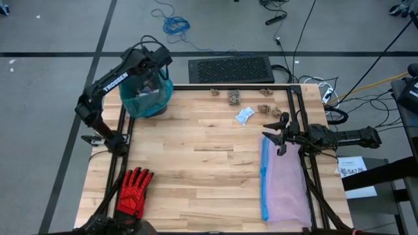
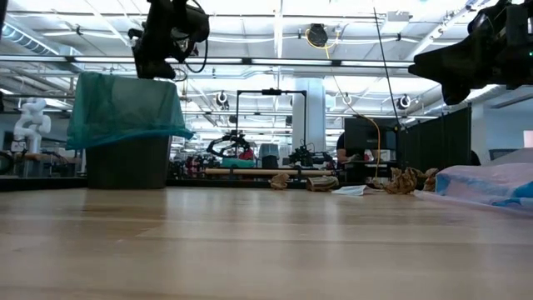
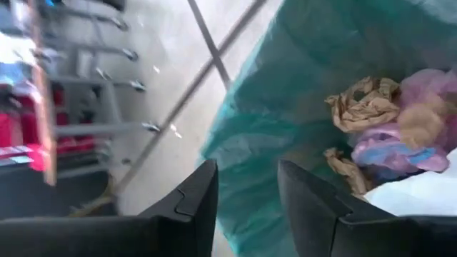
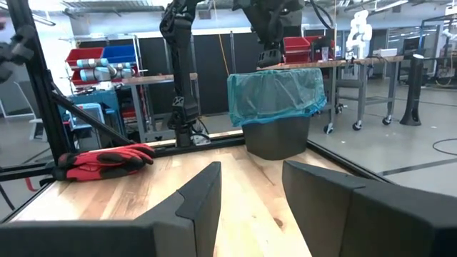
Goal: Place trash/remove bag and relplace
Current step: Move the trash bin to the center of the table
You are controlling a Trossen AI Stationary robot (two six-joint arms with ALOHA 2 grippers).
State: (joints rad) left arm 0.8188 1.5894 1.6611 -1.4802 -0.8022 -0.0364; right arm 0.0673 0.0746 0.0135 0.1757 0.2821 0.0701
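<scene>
Left gripper (image 1: 159, 67) hovered, fingers apart and empty, over the teal bag (image 1: 147, 98) at upper left, five tan trash lumps (image 1: 234, 96) and one blue scrap (image 1: 244, 116) lay upper centre, right gripper (image 1: 273, 135) apart, empty, mid-right.

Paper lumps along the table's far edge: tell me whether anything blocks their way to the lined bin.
Nothing visible does. The paper lumps and the pale blue scrap lie on bare wood, with open tabletop between them and the bin. The left gripper hangs open over the bin's rim; the right gripper waits by the lilac bag.
</scene>
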